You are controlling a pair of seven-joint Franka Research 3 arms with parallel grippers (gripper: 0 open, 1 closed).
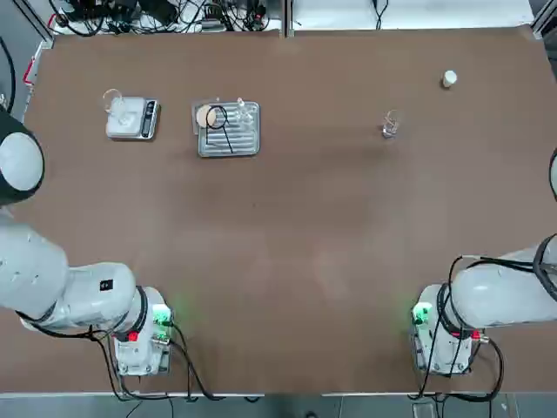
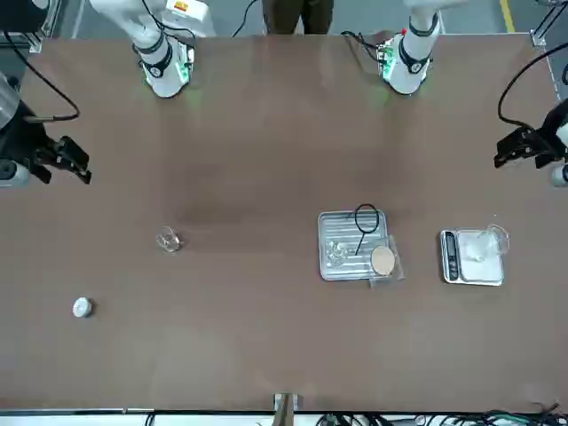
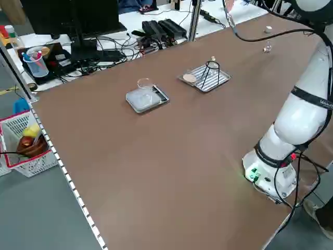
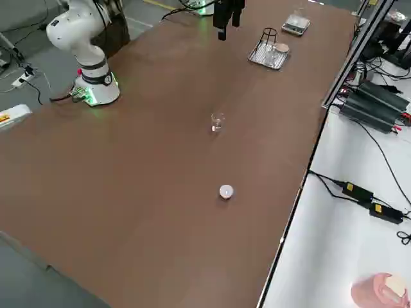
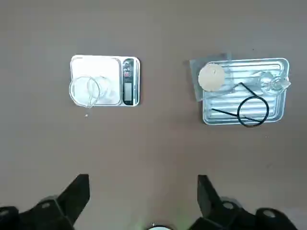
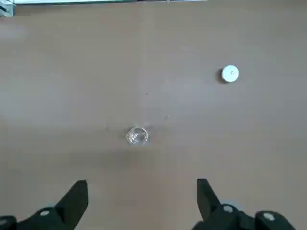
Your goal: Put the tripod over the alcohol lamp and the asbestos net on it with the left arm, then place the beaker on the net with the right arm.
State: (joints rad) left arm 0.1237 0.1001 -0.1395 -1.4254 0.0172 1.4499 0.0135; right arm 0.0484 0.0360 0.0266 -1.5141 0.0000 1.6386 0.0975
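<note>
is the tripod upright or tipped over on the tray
Upright: in the left side view the tripod has its ring on top, legs reaching down to the tray.

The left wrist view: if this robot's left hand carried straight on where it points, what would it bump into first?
Probably the bare brown tabletop, ahead of the left hand; how far off is unclear.

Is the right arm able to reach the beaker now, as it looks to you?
Probably yes: the beaker stands apart on the tabletop, and the right hand is open with nothing between its fingers.
</note>
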